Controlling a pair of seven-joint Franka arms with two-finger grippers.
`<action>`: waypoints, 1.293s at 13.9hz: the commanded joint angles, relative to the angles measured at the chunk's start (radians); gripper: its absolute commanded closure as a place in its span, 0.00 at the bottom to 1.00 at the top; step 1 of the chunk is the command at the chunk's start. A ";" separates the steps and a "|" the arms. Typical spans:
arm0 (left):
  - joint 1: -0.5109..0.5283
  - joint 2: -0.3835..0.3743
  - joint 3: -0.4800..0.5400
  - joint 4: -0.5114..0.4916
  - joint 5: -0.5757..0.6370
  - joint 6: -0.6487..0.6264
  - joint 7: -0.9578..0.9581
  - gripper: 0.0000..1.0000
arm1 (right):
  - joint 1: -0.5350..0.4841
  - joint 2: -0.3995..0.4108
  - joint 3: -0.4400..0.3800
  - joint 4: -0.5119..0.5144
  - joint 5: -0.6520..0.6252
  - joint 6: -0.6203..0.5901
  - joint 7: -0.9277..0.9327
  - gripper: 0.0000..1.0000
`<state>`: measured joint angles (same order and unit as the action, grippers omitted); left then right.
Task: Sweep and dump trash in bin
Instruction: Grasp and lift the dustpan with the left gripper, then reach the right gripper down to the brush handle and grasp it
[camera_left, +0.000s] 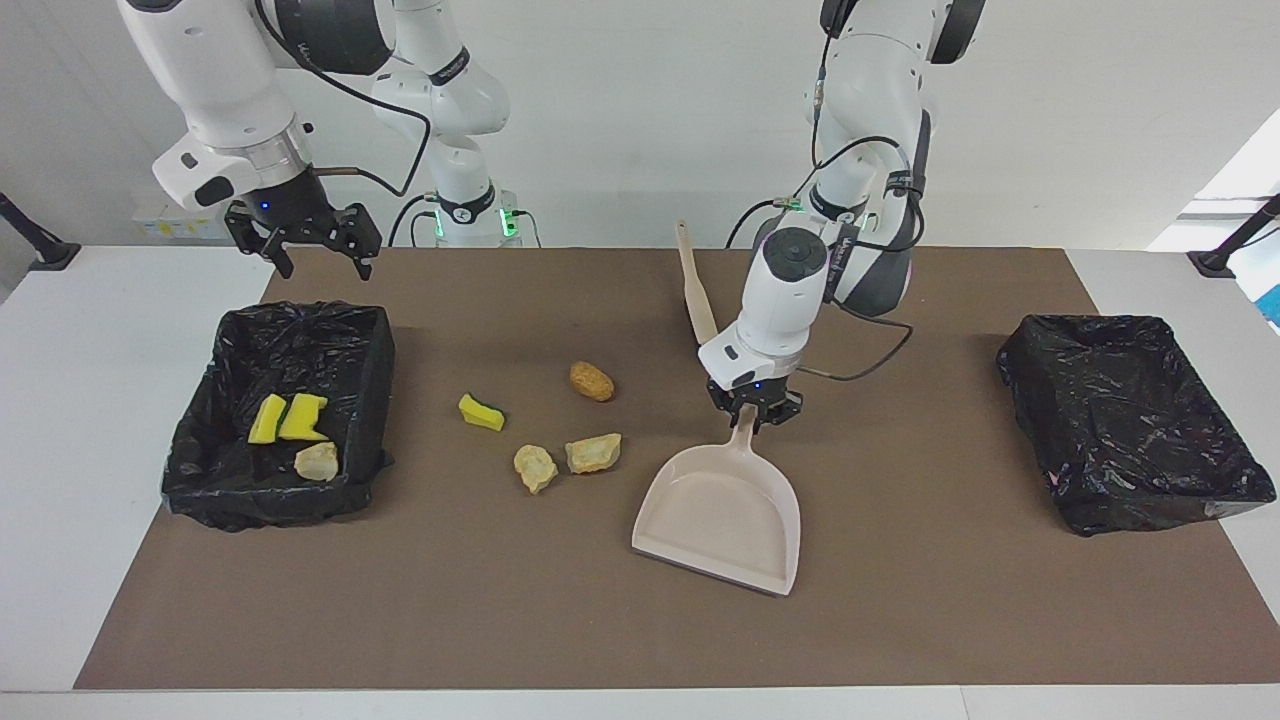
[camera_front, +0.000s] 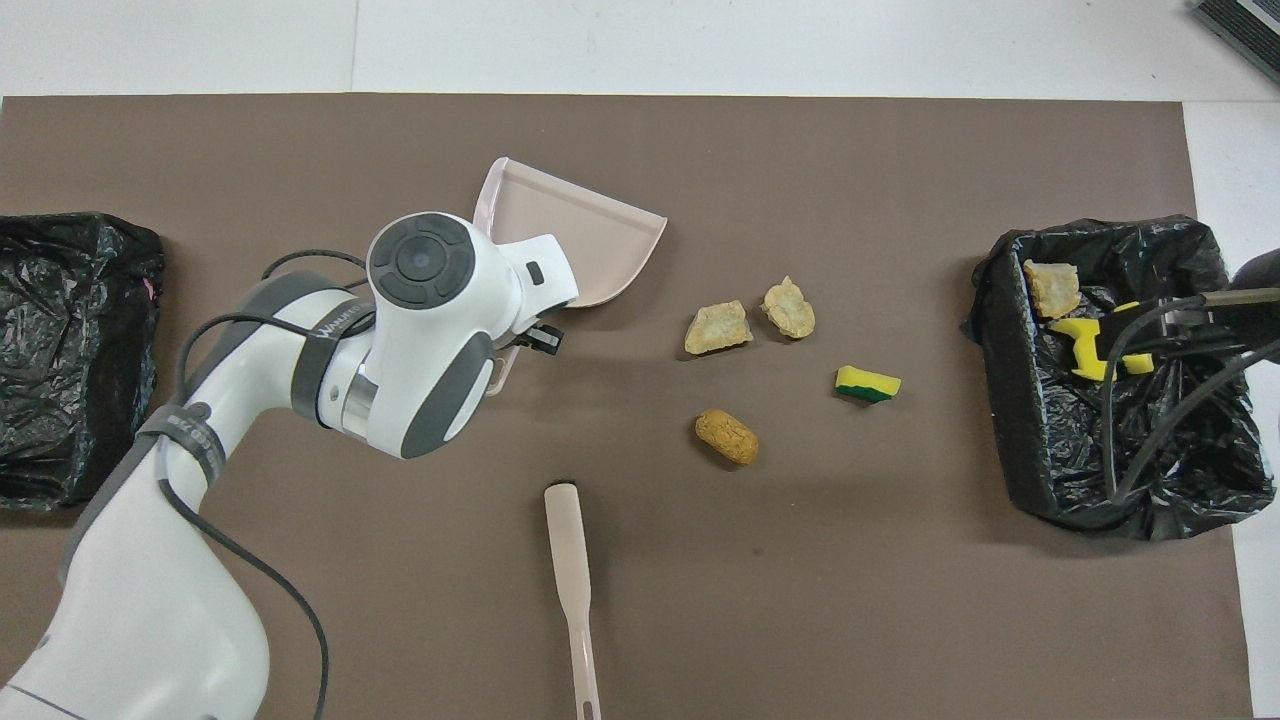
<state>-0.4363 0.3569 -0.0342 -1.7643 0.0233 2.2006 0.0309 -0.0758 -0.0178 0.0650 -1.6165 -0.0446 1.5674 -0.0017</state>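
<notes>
The left end effector (camera_left: 754, 411) is clamped on the handle of the beige dustpan (camera_left: 722, 518), whose pan sits skewed on the brown mat (camera_left: 900, 600), while the right end effector (camera_left: 305, 240), jaws spread wide and holding nothing, hangs over the robots' edge of the bin (camera_left: 372, 350) at the right arm's end of the surface. Four pieces of trash lie on the mat between that bin and the dustpan: a sponge wedge (camera_left: 481, 412), a brown oval lump (camera_left: 591, 380) and two pale lumps (camera_left: 594, 452) (camera_left: 535, 467) just beside the pan; three more pieces (camera_left: 288, 418) lie inside the bin
</notes>
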 joint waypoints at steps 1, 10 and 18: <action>0.041 -0.042 0.002 0.005 0.018 -0.056 0.199 0.86 | -0.004 -0.048 0.001 -0.069 0.032 0.031 0.005 0.00; 0.099 -0.076 0.008 -0.012 0.242 -0.160 0.748 1.00 | 0.169 -0.083 0.013 -0.209 0.135 0.029 -0.015 0.00; 0.080 -0.148 0.008 -0.135 0.245 -0.170 0.908 1.00 | 0.473 -0.087 0.015 -0.400 0.227 0.204 0.230 0.00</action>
<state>-0.3408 0.2737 -0.0291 -1.8185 0.2447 2.0427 0.9229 0.3430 -0.0755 0.0846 -1.9308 0.1619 1.6979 0.1453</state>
